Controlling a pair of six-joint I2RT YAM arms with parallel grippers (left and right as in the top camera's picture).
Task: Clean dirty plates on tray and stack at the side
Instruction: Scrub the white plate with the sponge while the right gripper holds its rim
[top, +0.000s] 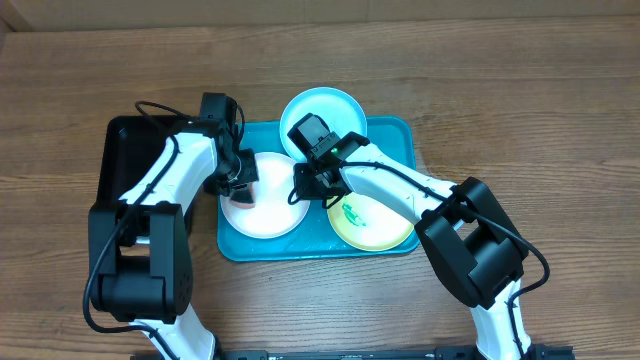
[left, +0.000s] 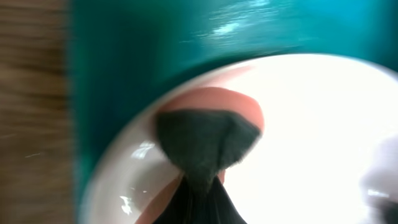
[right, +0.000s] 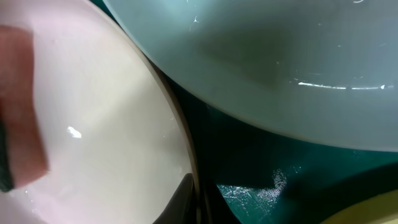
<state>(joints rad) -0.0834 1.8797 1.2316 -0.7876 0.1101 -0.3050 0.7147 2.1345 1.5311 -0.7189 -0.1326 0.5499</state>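
Yellow-green plate (top: 385, 228), near right on the turquoise tray (top: 235, 246), with teal-green smears (top: 352, 212) on its left part. White plate (top: 265, 212), left half of the tray, just beside the yellow-green one. Left gripper (top: 238, 183), over the white plate's left edge, jaws clamped on a pink sponge (left: 208, 124) whose dark green pad faces up. Right gripper (top: 303, 188), at the white plate's right rim, jaws closed over that rim as far as the wrist view shows. Black tray (top: 125, 150), left of the turquoise one, on the wooden table (top: 550, 100). Light cyan plate (top: 325, 108), farthest, overlapping the tray's far rim.
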